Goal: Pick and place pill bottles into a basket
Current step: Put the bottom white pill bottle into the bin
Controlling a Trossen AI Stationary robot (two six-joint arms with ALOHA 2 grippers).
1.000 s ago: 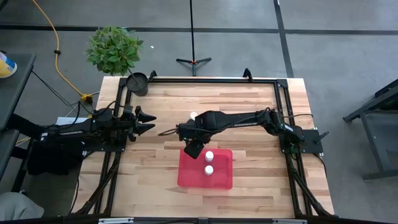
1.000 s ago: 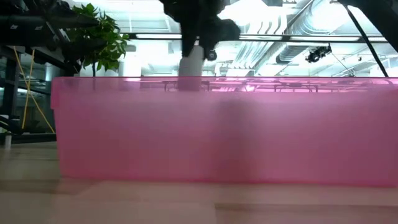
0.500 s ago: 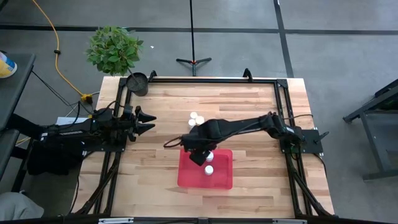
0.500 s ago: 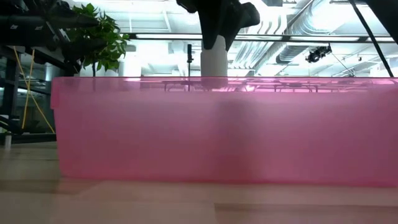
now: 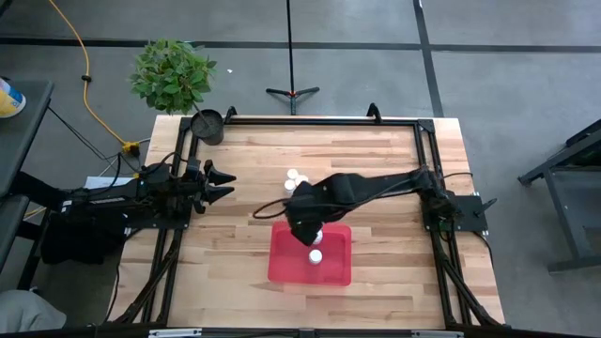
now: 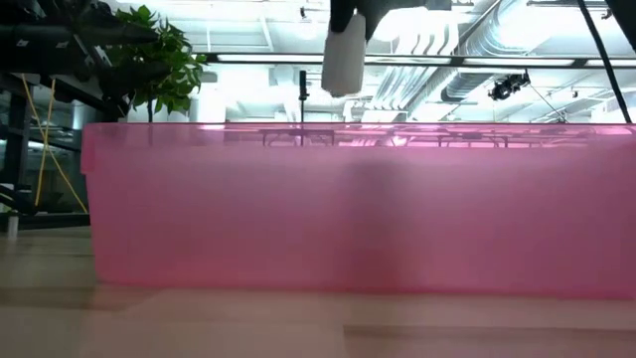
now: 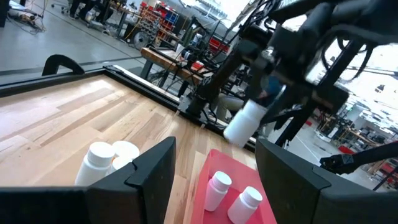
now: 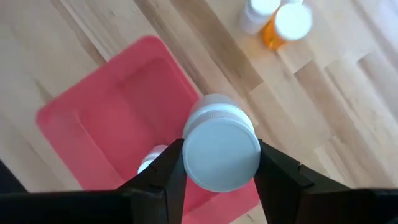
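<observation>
We found the right tool [image 8: 214,163] pinching a pill bottle [image 8: 219,144] above the red basket [image 5: 336,268], over its far edge. We judged an early release could tip it onto the counter [image 5: 376,160]. The left tool [image 5: 223,183] waited, spread, empty, at the counter's left edge.

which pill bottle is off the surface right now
The bottle clamped in the right hand, held above the red tray; the others stand in the tray or on the table.
</observation>
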